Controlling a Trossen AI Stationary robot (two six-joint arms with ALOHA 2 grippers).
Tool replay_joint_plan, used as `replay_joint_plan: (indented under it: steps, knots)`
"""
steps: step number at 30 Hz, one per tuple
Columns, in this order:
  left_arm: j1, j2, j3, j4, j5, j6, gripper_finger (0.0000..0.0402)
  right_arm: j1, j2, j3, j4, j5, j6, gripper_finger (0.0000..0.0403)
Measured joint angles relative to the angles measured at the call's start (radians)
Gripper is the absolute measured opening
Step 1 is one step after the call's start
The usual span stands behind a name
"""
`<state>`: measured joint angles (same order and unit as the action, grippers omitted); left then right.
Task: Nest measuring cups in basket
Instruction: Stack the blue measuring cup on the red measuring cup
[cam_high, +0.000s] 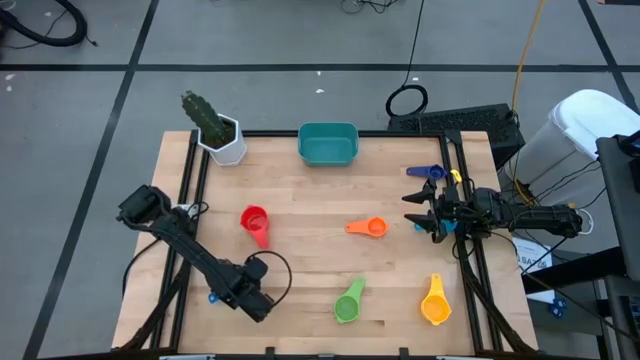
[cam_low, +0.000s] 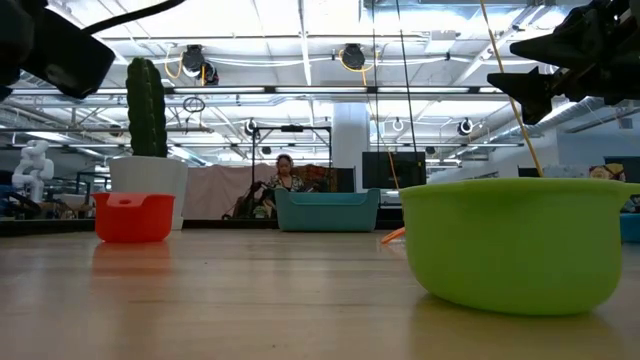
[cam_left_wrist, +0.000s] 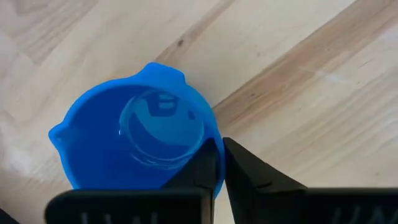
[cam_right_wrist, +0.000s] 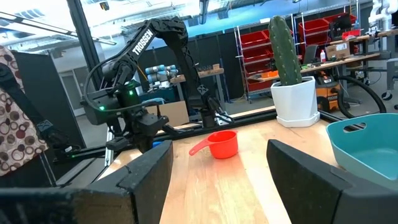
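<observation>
My left gripper (cam_left_wrist: 221, 171) is at the table's near left (cam_high: 225, 296), shut on a blue measuring cup (cam_left_wrist: 137, 143) whose edge peeks out beside the arm (cam_high: 213, 297). My right gripper (cam_right_wrist: 217, 180) hangs open over the table's right side (cam_high: 418, 210), above the tabletop (cam_low: 560, 60), touching nothing. The red cup (cam_high: 255, 222), orange cup (cam_high: 368, 227), green cup (cam_high: 348, 303), yellow cup (cam_high: 435, 303) and dark blue cup (cam_high: 428, 172) lie apart on the wood. The teal basket (cam_high: 328, 143) stands at the far edge with nothing in it. My left gripper pinches the blue cup's side wall at the rim (cam_left_wrist: 216, 163), one finger (cam_left_wrist: 202, 168) inside the bowl and one (cam_left_wrist: 249, 177) outside. The fingers come from above, pointing down. The cup stays upright, mouth up; whether its base is on the table I cannot tell.
A white pot with a cactus (cam_high: 222, 135) stands at the far left corner beside the basket. Black rails (cam_high: 190, 180) run along both table sides. The green cup (cam_low: 520, 240) sits close to the near edge. A person (cam_low: 285, 180) sits in the room beyond the table.
</observation>
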<state>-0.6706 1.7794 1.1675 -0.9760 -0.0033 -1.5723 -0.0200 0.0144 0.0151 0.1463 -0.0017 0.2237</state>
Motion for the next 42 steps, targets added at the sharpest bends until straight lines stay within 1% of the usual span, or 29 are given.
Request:
replay_joint_plan:
  steps: [5,9,15,18,22,25,29,31,33,36,42]
  knots:
    - [0.025,0.000,0.000,-0.009,0.000,0.000,0.0009,0.000,0.000,0.000,0.000,0.000,0.000,0.0251]
    - [0.053,0.000,0.000,-0.027,0.001,-0.006,0.0016,0.000,0.000,0.000,0.000,0.000,0.000,0.0251]
    - [0.119,0.000,0.000,-0.077,0.002,-0.007,0.0008,0.000,0.000,0.000,0.000,0.000,0.000,0.0251]
    - [0.166,-0.024,0.000,-0.091,0.002,0.001,0.0007,0.000,0.000,0.000,0.000,0.000,0.000,0.0251]
    - [0.219,-0.100,0.000,-0.097,0.001,0.007,0.0007,0.000,0.000,0.000,0.000,0.000,0.000,0.0251]
    - [0.244,-0.171,0.000,-0.122,-0.046,-0.011,0.0007,0.000,0.000,0.000,0.000,0.000,0.000,0.0251]
    - [0.276,-0.250,0.000,-0.211,-0.129,-0.050,0.0007,0.000,0.000,0.000,0.001,0.000,0.000,0.0251]
    - [0.307,-0.285,0.000,-0.260,-0.160,-0.071,0.0007,0.000,0.000,0.000,0.001,0.000,0.000,0.0251]
    - [0.343,-0.312,0.000,-0.267,-0.192,-0.072,0.0007,0.000,0.000,0.000,0.001,0.000,0.000,0.0251]
    - [0.399,-0.342,0.000,-0.254,-0.231,-0.067,0.0007,0.000,0.000,0.000,0.000,0.000,0.000,0.0251]
    - [0.511,-0.340,0.001,-0.240,-0.271,0.031,0.0007,0.000,0.000,0.000,0.000,0.000,0.000,0.0251]
